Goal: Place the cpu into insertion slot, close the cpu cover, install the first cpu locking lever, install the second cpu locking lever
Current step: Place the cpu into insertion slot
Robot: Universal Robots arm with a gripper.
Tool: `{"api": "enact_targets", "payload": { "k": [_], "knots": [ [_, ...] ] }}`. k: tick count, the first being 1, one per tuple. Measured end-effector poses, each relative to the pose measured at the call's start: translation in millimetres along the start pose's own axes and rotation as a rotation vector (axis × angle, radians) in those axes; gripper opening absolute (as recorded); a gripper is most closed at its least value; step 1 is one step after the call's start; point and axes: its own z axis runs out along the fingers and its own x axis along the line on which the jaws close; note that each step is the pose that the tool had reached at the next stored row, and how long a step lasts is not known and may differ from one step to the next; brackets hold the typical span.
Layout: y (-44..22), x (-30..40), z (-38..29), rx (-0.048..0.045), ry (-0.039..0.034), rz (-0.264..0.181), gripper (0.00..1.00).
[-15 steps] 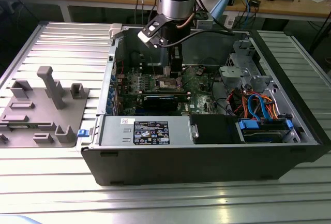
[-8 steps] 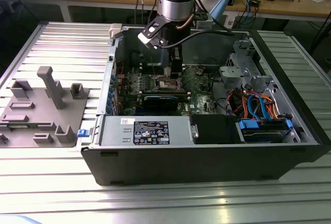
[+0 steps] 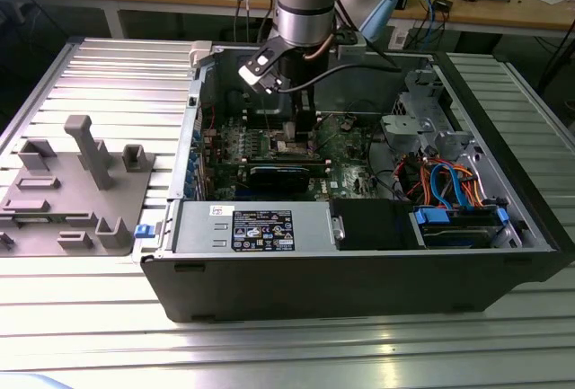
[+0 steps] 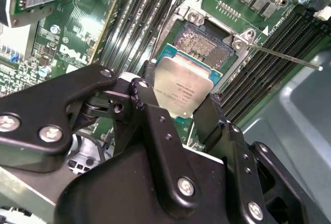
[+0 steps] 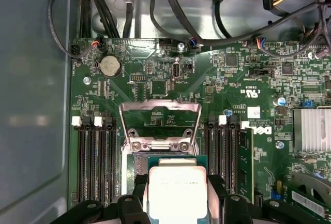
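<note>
Holding the cpu (image 4: pixel 181 87) just over the slot (image 4: pixel 204 45).
The jaws are clenched on the cpu's edges; the cover (image 5: pixel 160 103) stands open. If it goes in tilted, the slot's pins could bend.

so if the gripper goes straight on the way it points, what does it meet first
Likely the insertion slot, with the held cpu touching it before the fingers; the gap is hard to judge.

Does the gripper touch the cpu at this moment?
Touching. In the second wrist view the gripper has its black fingers pressed against two opposite edges of the cpu, with no gap on either side.
</note>
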Motion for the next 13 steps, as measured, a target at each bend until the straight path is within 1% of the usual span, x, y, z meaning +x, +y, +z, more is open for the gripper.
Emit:
{"api": "enact_targets", "payload": {
  "k": [6,9,11,13],
  "knots": [
    [-3.4,2.6,6.4,-0.0073,0.0008,0.0,0.54],
    [-6.8,3.6,14.7,-0.008,0.0017,-0.006,0.54],
    [-7.2,4.9,18.3,-0.0079,0.002,-0.007,0.54],
    [-7.4,6.6,20.5,-0.0079,0.0019,-0.005,0.54]
  ]
}}
